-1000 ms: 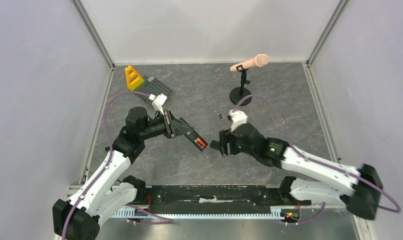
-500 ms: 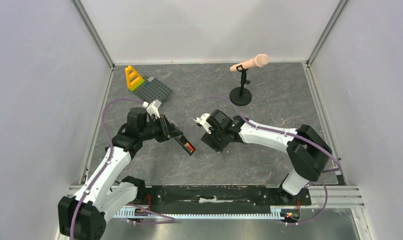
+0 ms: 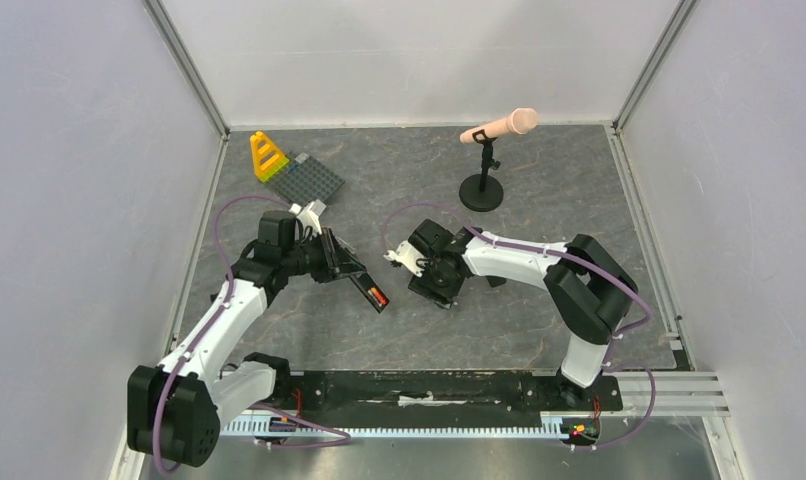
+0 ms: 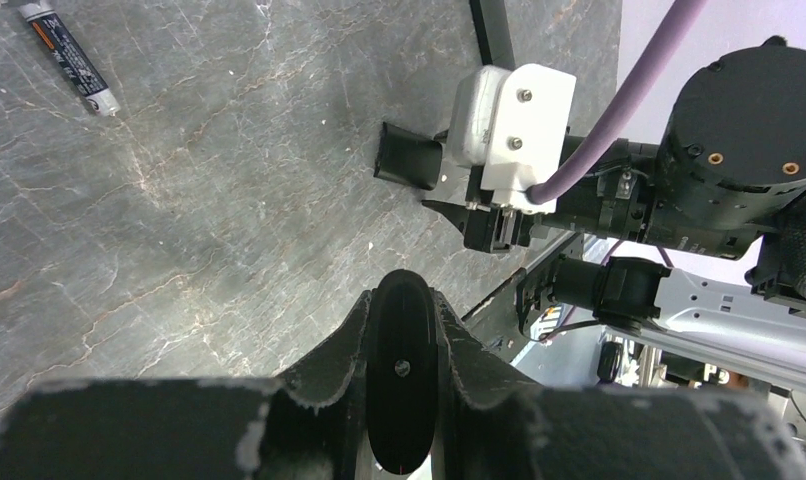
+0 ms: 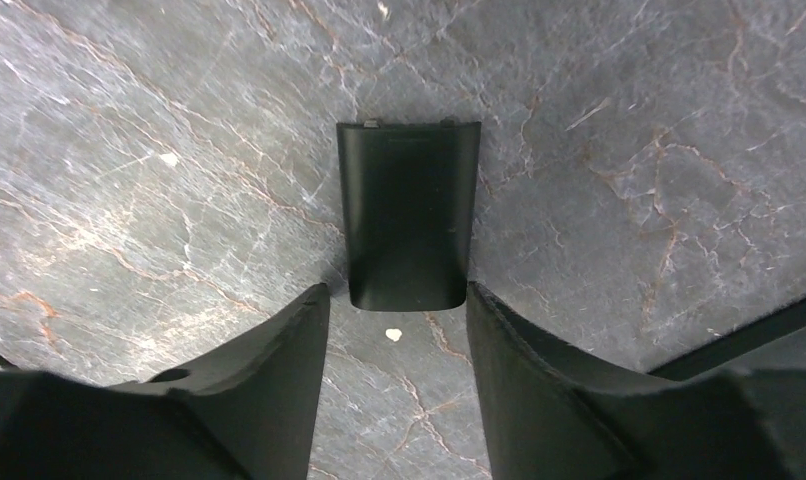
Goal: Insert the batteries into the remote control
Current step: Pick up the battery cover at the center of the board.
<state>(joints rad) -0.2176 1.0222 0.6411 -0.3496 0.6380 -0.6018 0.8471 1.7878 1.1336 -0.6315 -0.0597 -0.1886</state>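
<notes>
My left gripper is shut on the remote control, a slim black bar held off the table; a red-orange battery shows in its open bay. In the left wrist view the remote control appears end-on, pinched between the jaws of my left gripper. A loose battery lies on the table. My right gripper points down at the table. Its jaws are open, and the small black cover lies flat with its near end between the tips of my right gripper.
A pink microphone on a round black stand is at the back. A grey studded plate with a yellow piece sits at the back left. Pale walls enclose the dark stone-patterned table.
My right arm has come down to the cover, and its jaws have narrowed. My left arm has drawn the remote slightly left.
</notes>
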